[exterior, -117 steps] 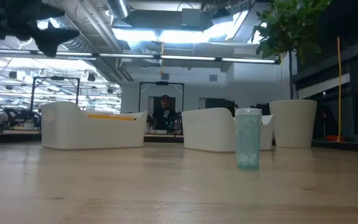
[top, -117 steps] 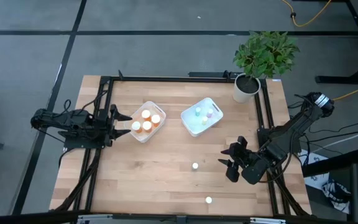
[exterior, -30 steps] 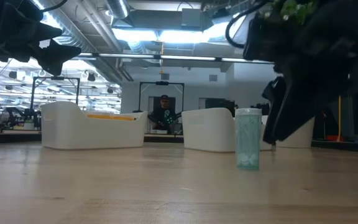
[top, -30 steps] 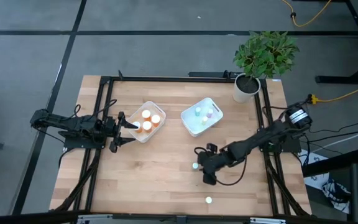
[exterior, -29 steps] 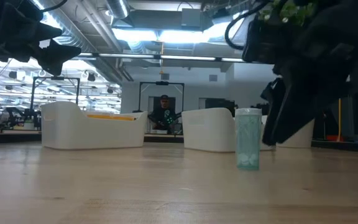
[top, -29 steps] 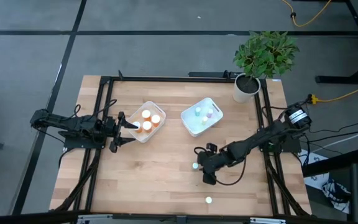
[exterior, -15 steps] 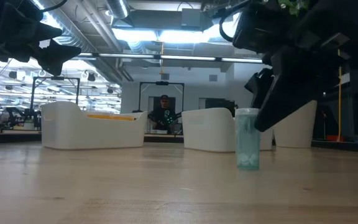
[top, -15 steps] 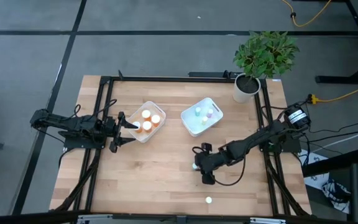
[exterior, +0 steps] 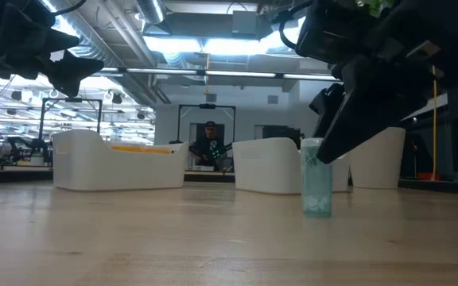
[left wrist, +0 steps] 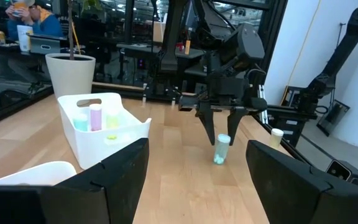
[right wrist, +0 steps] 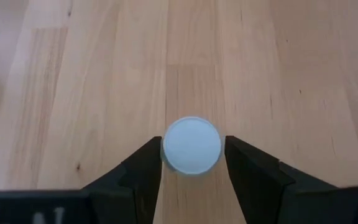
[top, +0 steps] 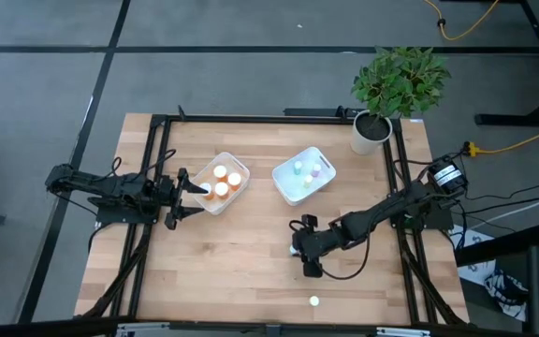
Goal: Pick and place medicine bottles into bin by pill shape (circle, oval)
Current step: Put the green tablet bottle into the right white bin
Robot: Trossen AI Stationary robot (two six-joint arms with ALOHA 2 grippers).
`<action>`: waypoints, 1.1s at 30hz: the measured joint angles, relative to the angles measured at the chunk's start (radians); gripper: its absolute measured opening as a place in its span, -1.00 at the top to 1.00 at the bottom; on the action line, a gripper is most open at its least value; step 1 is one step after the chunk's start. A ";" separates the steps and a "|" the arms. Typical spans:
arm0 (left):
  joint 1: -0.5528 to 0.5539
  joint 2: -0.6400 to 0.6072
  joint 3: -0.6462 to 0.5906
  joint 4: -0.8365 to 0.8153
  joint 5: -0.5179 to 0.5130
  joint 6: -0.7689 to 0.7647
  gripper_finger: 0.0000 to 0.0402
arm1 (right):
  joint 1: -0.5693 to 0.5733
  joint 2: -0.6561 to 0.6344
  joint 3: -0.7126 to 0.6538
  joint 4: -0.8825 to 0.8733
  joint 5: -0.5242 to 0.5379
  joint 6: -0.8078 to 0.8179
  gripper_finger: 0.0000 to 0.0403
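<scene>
Right gripper [right wrist: 191, 163] hangs over the pale green bottle [right wrist: 191, 145] standing mid-table, jaws open either side of its cap. Best to sink lower, stay centred, then squeeze evenly.

Grey floor [top: 251, 75], ceiling strip lights [exterior: 237, 44]

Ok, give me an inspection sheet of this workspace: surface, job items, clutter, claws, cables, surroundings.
Surface: wooden table, black frame.
Job's things: orange bottles in left bin; pastel bottles in right bin; green bottle upright mid-table; one more bottle near the front edge.
Clutter: potted plant at the back right corner.
Claws: right claw open, straddling the green bottle's cap, fingers not seen touching; left claw open beside the left bin.
Cables: yellow cable on floor; black cables along both arms.
Surroundings: person seated beyond the table.
</scene>
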 joint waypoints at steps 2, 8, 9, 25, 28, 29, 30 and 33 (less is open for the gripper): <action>0.000 0.000 0.000 0.000 0.000 0.000 -0.31 | 0.000 0.000 0.000 0.000 0.000 -0.001 0.12; 0.000 0.000 0.000 0.000 0.000 0.000 -0.31 | 0.000 0.000 0.000 0.000 0.001 -0.026 0.12; 0.000 0.000 0.000 0.000 0.000 0.000 -0.31 | 0.000 0.000 0.000 0.000 0.001 -0.027 0.12; 0.000 0.000 0.000 0.000 0.000 0.000 -0.31 | 0.000 -0.001 0.000 0.022 0.001 -0.050 0.13; 0.000 0.000 0.000 0.000 0.000 0.000 -0.31 | 0.000 -0.001 0.000 0.022 0.001 -0.050 0.21; 0.000 0.000 0.000 0.000 0.000 0.000 -0.31 | 0.000 -0.001 0.000 0.022 0.001 -0.050 0.25; 0.000 0.000 0.000 0.000 0.000 0.000 -0.31 | 0.000 -0.001 0.000 0.022 0.001 -0.050 0.29; 0.000 0.000 0.000 0.000 0.000 0.000 -0.31 | 0.000 -0.001 0.000 0.023 0.001 -0.050 0.40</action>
